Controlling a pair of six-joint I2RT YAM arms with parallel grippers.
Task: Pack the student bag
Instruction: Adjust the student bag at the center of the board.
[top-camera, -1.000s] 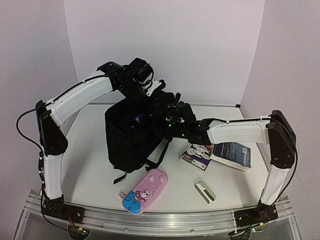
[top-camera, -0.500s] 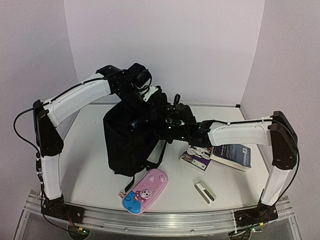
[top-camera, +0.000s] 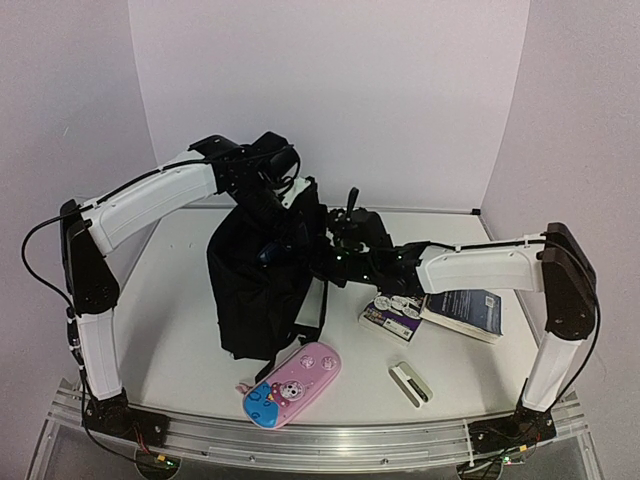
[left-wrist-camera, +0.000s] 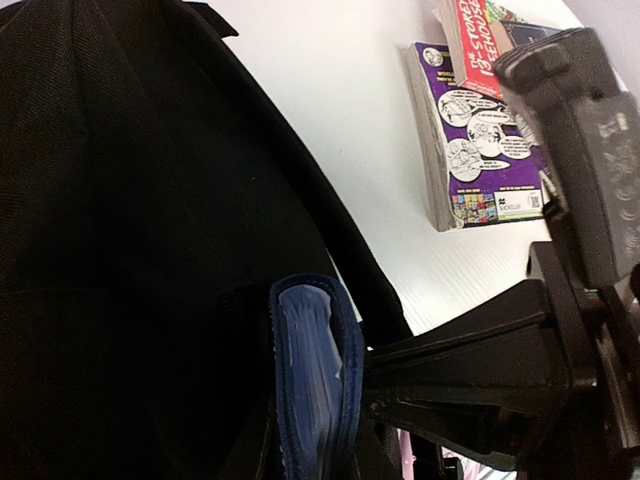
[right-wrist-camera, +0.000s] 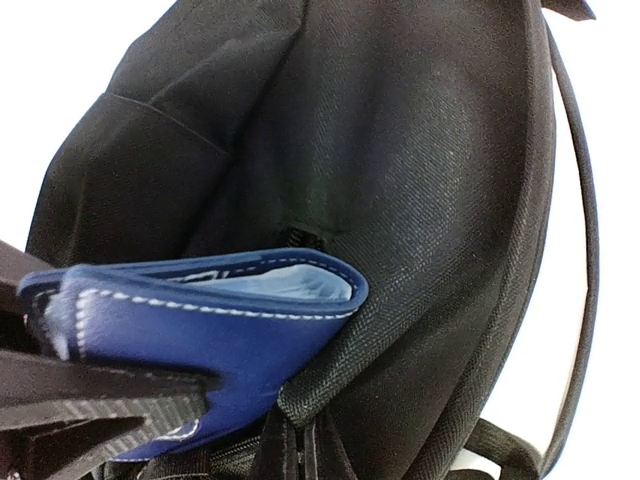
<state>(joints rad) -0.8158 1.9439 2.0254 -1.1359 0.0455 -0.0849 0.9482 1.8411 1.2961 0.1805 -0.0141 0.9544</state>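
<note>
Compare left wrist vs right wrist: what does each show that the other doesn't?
Left wrist only: a purple comic-cover book on the table, and a red book beyond it. Right wrist only: the white stitching along the navy wallet. Both: the black backpack filling most of the frame, with the navy wallet clamped in the left gripper against it.

The white bench (top-camera: 170, 300) carries the black student bag (top-camera: 255, 290) upright left of centre, a pink-and-blue pencil case (top-camera: 291, 383) and a small white-and-grey object (top-camera: 411, 383) near the front edge, and a purple comic book (top-camera: 395, 312) beside a dark book (top-camera: 462, 312) toward the right edge.
</note>
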